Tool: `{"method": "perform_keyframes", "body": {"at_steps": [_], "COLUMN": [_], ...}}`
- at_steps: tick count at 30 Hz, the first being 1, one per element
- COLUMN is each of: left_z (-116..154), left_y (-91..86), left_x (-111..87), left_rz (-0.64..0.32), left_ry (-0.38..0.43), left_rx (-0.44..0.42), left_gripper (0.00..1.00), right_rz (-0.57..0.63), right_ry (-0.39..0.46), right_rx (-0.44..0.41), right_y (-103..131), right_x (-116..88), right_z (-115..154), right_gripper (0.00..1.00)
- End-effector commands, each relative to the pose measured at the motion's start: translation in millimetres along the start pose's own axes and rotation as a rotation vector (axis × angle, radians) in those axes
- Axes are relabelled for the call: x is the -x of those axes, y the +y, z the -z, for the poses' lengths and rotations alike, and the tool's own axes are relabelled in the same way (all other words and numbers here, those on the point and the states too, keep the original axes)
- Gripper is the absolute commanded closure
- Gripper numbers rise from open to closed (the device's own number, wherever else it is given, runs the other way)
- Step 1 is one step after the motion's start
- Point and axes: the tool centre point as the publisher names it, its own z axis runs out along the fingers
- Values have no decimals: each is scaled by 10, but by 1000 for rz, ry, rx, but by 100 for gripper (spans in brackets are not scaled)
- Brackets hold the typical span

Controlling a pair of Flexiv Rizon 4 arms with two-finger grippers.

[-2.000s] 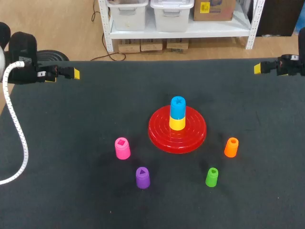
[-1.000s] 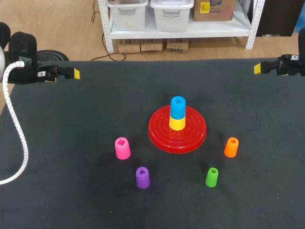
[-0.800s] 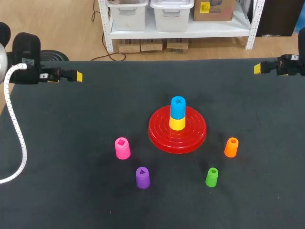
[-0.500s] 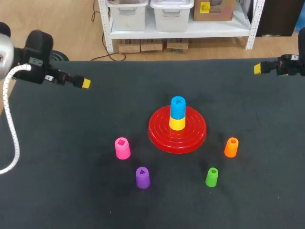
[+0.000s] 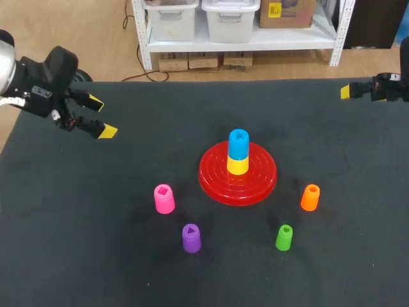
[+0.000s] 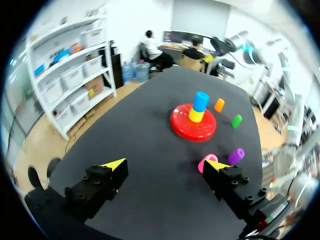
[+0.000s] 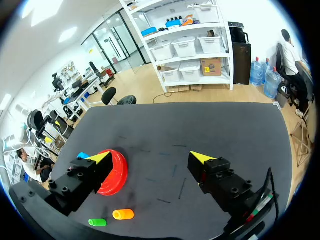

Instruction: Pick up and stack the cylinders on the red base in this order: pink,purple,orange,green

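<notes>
Claw (image 5: 102, 116) at left has swung inward, turning.

table: dark grey matte tabletop (image 5: 96, 256) | stack: blue plastic cylinder (image 5: 238, 144) upright atop yellow plastic cylinder (image 5: 238, 165), mid-table

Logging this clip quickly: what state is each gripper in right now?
Left gripper: jaws open, holding nothing.
Right gripper: jaws open, holding nothing.
</notes>
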Motion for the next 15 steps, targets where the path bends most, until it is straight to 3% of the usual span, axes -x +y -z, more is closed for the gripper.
{"method": "perform_keyframes", "body": {"at_steps": [1, 5, 15], "left_z": [20, 8, -44], "left_y": [51, 52, -154], "left_x": [1, -8, -145], "left_rz": [-132, -137, -321], "left_ry": [11, 23, 42], "left_rx": [-80, -70, -154], "left_gripper": [0, 0, 0], "right_rz": [0, 0, 0], "right_ry": [1, 1, 1], "right_rx": [-4, -4, -4], "right_y": [7, 7, 7], "right_x": [-1, -1, -1], "right_z": [6, 6, 6], "right_gripper": [0, 0, 0]}}
